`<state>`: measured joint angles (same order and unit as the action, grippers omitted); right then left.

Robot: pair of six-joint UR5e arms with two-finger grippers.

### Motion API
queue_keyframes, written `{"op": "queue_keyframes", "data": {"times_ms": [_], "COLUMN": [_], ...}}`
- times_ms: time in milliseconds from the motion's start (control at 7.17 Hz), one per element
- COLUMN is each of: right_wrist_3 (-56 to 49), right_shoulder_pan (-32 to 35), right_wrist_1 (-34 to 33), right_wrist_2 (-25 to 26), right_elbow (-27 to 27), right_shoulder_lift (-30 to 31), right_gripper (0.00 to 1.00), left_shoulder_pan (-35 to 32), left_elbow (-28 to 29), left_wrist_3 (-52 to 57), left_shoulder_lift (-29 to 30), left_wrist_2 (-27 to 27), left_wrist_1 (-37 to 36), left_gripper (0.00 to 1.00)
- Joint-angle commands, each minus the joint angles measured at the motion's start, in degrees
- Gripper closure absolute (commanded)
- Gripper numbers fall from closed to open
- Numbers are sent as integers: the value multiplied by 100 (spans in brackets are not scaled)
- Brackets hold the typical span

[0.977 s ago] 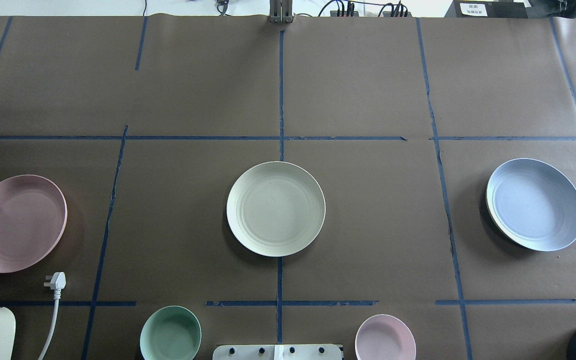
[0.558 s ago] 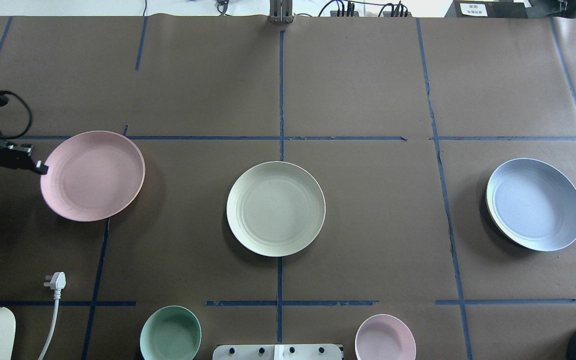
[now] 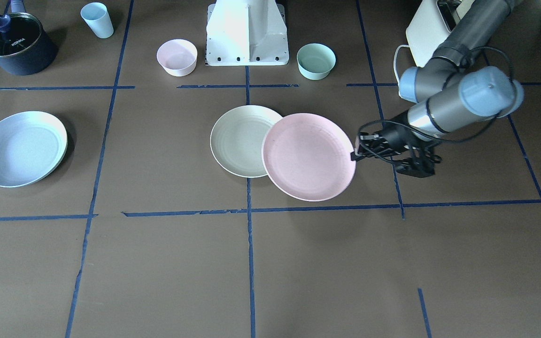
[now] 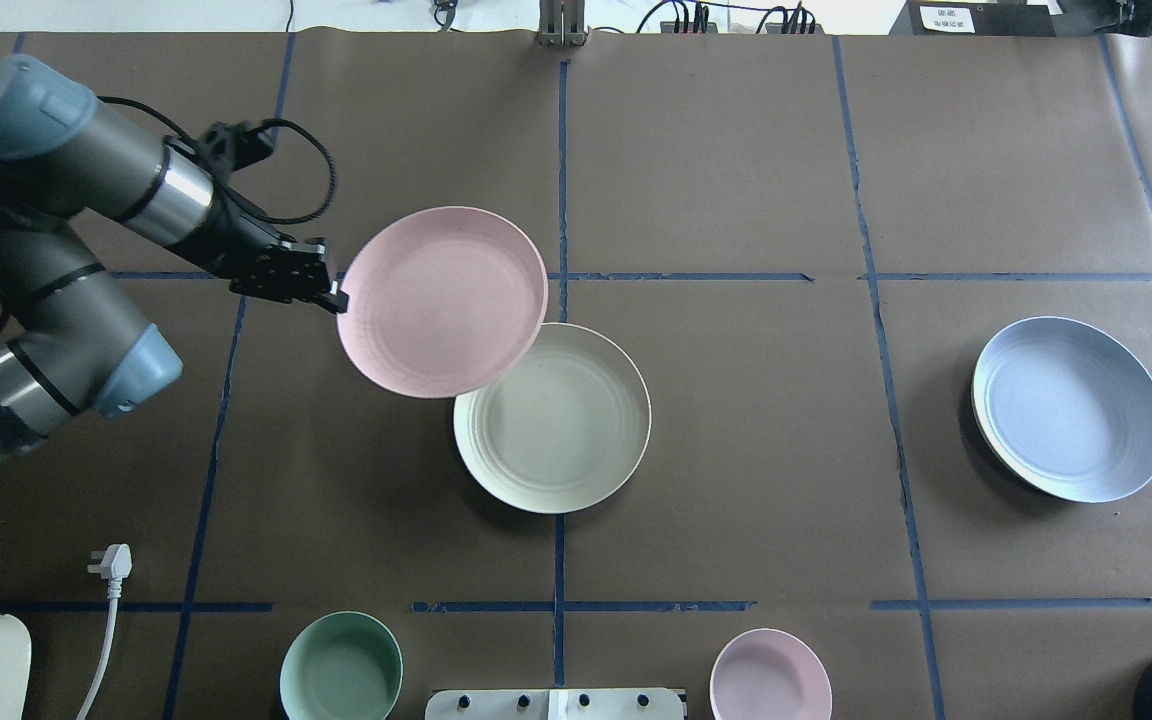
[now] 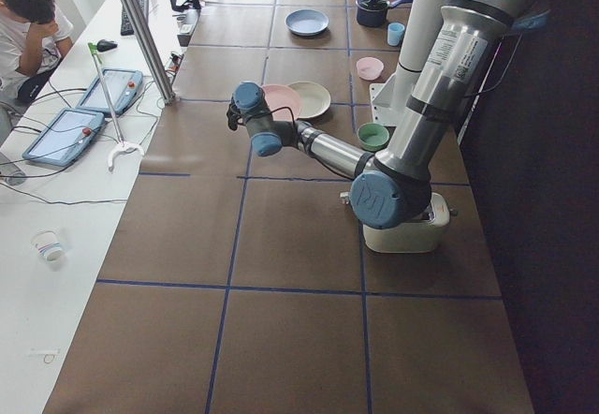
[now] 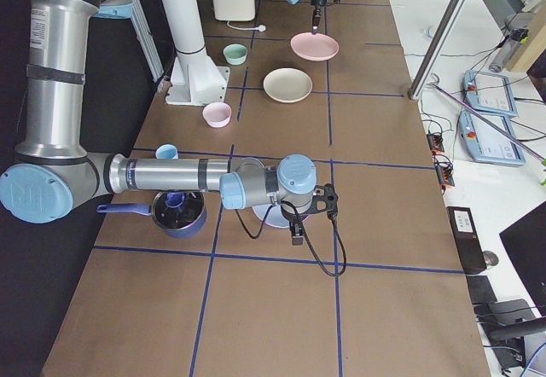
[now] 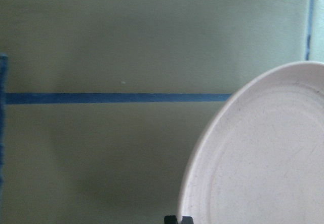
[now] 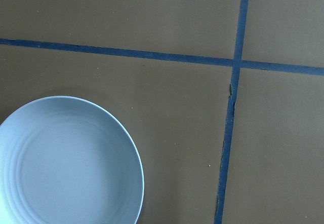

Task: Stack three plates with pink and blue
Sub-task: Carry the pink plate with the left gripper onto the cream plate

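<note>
My left gripper (image 4: 335,295) is shut on the near-left rim of the pale pink plate (image 4: 441,300) and holds it in the air. The plate's edge overlaps the far-left rim of the cream-white plate (image 4: 566,430), which lies at the table's centre. The front-facing view shows the same: the gripper (image 3: 354,155), the pink plate (image 3: 308,157) and the cream plate (image 3: 237,141). The light blue plate (image 4: 1069,408) lies on the table at the right. My right gripper (image 6: 296,237) shows only in the exterior right view, over the blue plate (image 8: 66,163); it is open.
A mint bowl (image 4: 341,668) and a small pink bowl (image 4: 770,675) stand at the near edge beside the robot base (image 3: 247,33). A white plug (image 4: 111,562) and a toaster (image 3: 432,28) are at the near left. A dark pot (image 3: 14,44) and a blue cup (image 3: 97,19) are at the near right.
My left arm has carried the pink plate from the table's far left towards the centre, where it now overlaps the cream plate's rim. The other plates have not moved.
</note>
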<state>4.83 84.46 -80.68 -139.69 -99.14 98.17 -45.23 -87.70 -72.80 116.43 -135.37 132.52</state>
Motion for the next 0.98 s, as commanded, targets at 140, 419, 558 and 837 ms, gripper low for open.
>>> {"op": "queue_keyframes", "data": {"times_ms": [140, 419, 558, 837], "right_wrist_3": [0, -9, -9, 671], "right_shoulder_pan": [-113, -236, -271, -700], "right_wrist_1": [0, 17, 18, 261], "right_wrist_2": [-5, 21, 21, -14], "right_elbow": [0, 0, 0, -18], "right_shoulder_lift": [-9, -9, -35, -62], "right_gripper": [0, 0, 0, 0], "left_shoulder_pan": [997, 1025, 972, 614], "left_elbow": [-107, -150, -429, -1159], "left_wrist_3": [-445, -454, -463, -463], "left_shoulder_lift": [196, 179, 74, -460], "left_wrist_2": [976, 1004, 978, 942], "left_wrist_1": [-7, 37, 28, -7], "left_gripper": [95, 1, 0, 0]}}
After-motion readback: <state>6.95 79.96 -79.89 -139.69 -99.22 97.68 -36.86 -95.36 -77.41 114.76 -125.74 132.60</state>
